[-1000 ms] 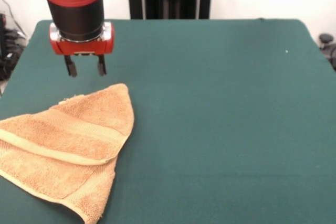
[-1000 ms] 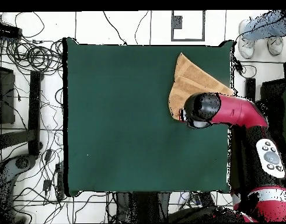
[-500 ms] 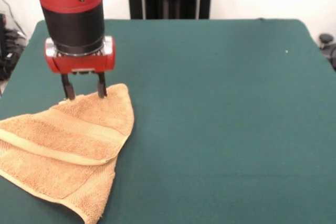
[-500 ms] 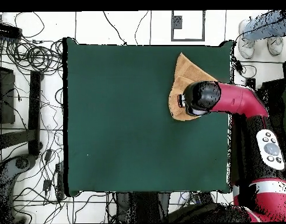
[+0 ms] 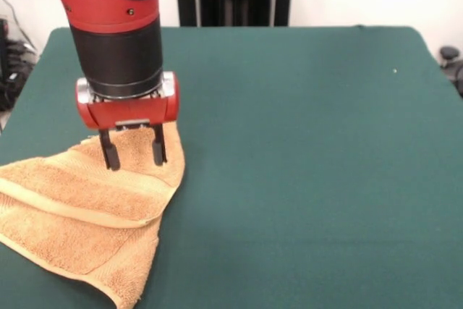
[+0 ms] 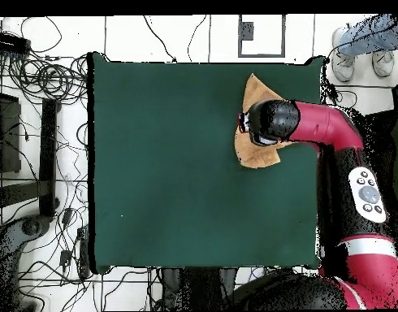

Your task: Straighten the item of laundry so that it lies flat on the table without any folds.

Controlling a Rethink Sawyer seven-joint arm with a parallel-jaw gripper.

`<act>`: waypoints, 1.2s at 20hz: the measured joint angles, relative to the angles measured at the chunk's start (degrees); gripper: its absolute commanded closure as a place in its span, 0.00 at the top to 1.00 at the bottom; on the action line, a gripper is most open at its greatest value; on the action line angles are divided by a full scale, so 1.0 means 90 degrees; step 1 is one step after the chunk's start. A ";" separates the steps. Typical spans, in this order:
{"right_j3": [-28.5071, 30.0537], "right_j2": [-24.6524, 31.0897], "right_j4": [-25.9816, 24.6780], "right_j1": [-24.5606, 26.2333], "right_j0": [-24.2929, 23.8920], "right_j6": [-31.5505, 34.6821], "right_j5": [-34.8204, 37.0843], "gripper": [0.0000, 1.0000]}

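The tan terry towel [image 5: 87, 200] lies folded over itself at the front view's lower left, on the dark green table [image 5: 304, 164]. A woven band runs across its upper layer. My gripper [image 5: 133, 155] is open, its two black fingers pointing down onto the towel's upper folded layer near its far tip. In the overhead view the towel [image 6: 255, 154] lies near the table's [image 6: 170, 162] right edge, partly hidden by my arm, and the gripper itself is hidden under the wrist. No tag shows.
The towel's left part runs past the front view's left edge. A person's shoes [image 6: 361, 53] show at the overhead view's top right. Cables [image 6: 40, 81] lie on the floor left of the table.
My gripper has moved level nearer the camera, from above the bare table behind the towel's tip to over the towel's upper layer. The towel has not moved.
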 measured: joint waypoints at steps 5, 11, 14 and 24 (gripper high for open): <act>-0.0580 0.0041 -0.0049 0.0364 0.0108 0.0000 0.0004 1.00; -0.1445 0.0044 -0.0154 0.1072 0.0323 0.0000 0.0029 1.00; -0.1790 0.0045 -0.0165 0.1429 0.0439 0.0000 0.0078 1.00; -0.2330 -0.0077 -0.0189 0.1619 0.0666 0.0000 0.0722 1.00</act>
